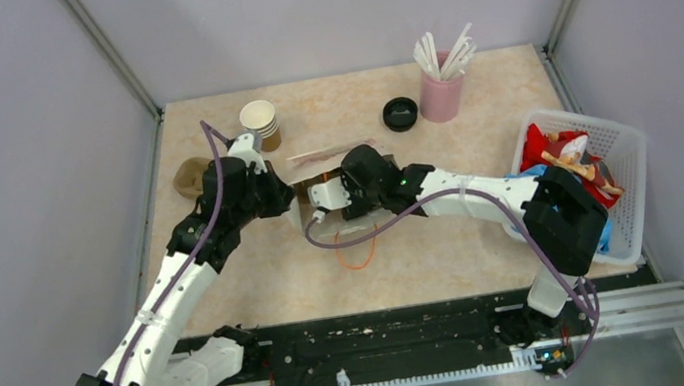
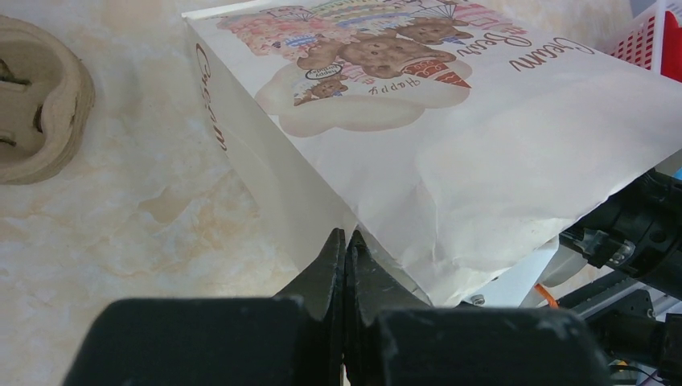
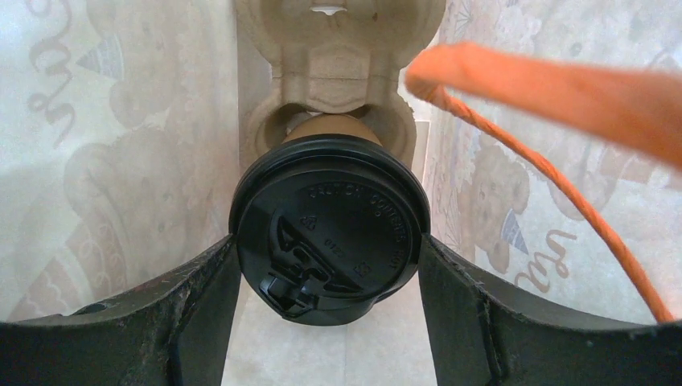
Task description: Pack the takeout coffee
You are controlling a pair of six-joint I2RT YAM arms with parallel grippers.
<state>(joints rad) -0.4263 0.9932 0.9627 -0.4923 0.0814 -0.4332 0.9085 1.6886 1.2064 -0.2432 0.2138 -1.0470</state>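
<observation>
Black plastic fills the middle of the right wrist view: it is the lid of the takeout coffee. The cup is clamped by the right hand, and one finger is pressed against each side of the lid. The coffee is held inside a white paper bag, whose printed walls are seen on both sides of it. The brown body of the cup is pointed into a round pocket of a pulp carrier that lies deeper in the bag. A blurred orange cord is seen across the upper right of this view.

The fingers of the left hand are pressed together at the edge of the bag mouth, and the paper seems to be pinched between them. Teddy bears and coloured lettering are printed on the bag. A second carrier is seen on the tabletop, to the left of the bag.

At the far side of the tabletop a stack of paper cups, a loose black lid and a pink holder with white sticks are placed. A white basket with colourful things is placed at the right edge.
</observation>
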